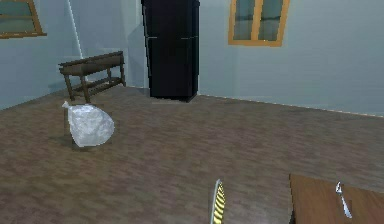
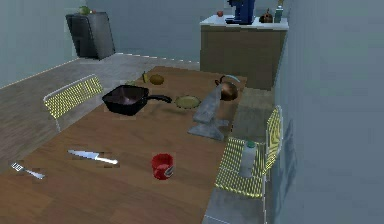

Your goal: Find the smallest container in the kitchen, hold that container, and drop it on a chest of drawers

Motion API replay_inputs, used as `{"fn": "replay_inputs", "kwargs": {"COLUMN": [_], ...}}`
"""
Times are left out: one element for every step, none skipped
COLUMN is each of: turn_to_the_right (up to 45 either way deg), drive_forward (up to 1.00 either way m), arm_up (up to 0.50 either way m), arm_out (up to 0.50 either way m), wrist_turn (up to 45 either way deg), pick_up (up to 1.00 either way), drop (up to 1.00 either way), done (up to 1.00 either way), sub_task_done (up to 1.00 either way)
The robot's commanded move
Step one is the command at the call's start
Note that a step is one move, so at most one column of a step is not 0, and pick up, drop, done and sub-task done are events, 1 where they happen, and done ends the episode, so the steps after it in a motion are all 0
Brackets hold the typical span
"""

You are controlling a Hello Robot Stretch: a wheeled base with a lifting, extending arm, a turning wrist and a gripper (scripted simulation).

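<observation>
Red cup [image 2: 163, 165]: upright on the wooden table [image 2: 110, 190], toward its near end, between the knife [image 2: 92, 156] and the right-hand wire chair [image 2: 250, 165]. Smallest vessel to be made out on the table. Contents not to be told.
Black pan [image 2: 124, 98]: farther up the table, handle reaching toward the arm side view's right. Dark inside, contents not to be told.
Shallow dish: one pale dish [image 2: 187, 101] just past the pan's handle (plate or bowl, hard to say); beyond the pan, a small yellowish-brown rounded item, like a potato.
Copper pot [image 2: 228, 88]: at the table's far right corner, with a grey cloth-like heap [image 2: 210, 112] just in front of it.
Fork [image 2: 27, 171]: near the table's left edge, apart from the knife.
Chairs: left-hand wire chair [image 2: 72, 97] drawn up to one long side of the table, the right-hand one to the other, hemming both sides.
Small pale bottle [image 2: 250, 150]: by the right-hand chair. On the seat or on the table edge, cannot tell.
Counter [image 2: 240, 50]: beyond the table, a blue machine [image 2: 238, 10] and small blobs on top.
Dark cabinet [image 2: 90, 33]: far left, against the wall.
Ahead: black fridge [image 1: 170, 47] against the far wall, wooden side table [image 1: 93, 72] to its left, white bag [image 1: 90, 125] out on the open floor before that side table.
Jaws: cannot tell how they stand.
</observation>
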Motion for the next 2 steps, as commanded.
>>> {"fn": "replay_inputs", "kwargs": {"turn_to_the_right": [0.0, 0.0], "drive_forward": [0.0, 0.0], "arm_up": [0.0, 0.0], "arm_out": [0.38, 0.0], "wrist_turn": [0.0, 45.0], "pick_up": [0.0, 0.0], "drop": [0.0, 0.0], "done": [0.0, 0.0], "sub_task_done": [0.0, 0.0]}}
